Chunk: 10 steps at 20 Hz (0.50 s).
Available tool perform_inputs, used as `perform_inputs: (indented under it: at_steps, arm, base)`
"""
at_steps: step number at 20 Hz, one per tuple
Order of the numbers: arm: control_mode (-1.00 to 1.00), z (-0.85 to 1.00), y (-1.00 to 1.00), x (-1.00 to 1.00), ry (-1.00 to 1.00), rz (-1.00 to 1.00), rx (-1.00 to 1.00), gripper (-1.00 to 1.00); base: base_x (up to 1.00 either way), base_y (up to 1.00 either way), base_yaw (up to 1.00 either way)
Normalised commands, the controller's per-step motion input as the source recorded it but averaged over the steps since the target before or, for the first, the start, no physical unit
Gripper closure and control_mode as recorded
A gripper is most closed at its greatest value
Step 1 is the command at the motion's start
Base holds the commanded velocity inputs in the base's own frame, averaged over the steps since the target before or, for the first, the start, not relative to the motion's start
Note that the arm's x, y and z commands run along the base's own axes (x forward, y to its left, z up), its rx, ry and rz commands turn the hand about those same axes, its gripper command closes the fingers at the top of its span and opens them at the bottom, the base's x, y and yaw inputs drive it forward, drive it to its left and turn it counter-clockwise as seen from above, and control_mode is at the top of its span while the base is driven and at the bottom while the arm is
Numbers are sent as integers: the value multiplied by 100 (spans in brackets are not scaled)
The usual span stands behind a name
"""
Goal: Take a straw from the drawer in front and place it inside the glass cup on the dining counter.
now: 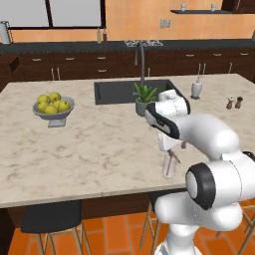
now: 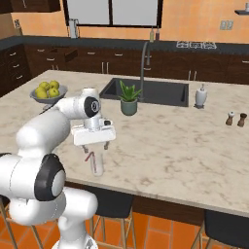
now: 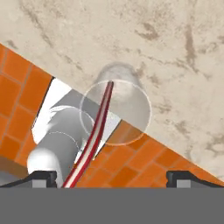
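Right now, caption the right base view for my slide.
Open pincer above the glass cup, straw inside.

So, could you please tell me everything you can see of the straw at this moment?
The straw is a thin pink-red stick with a pale stripe along it. It stands tilted inside the glass cup, its lower end at the cup's bottom and its upper part leaning over the rim, with a bent tip at the top in the right base view. The cup stands near the front edge of the dining counter. The gripper hangs just above with its jaws open, not holding the straw.
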Motion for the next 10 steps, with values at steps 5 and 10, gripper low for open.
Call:
perform_inputs:
  at_steps: [5,10]
  arm:
    - [-100,45,0,-100,-20,0,18,-100]
    - [-100,83,-18,-77,-23,0,8,-100]
  base:
    - [0,0,0]
    - [0,0,0]
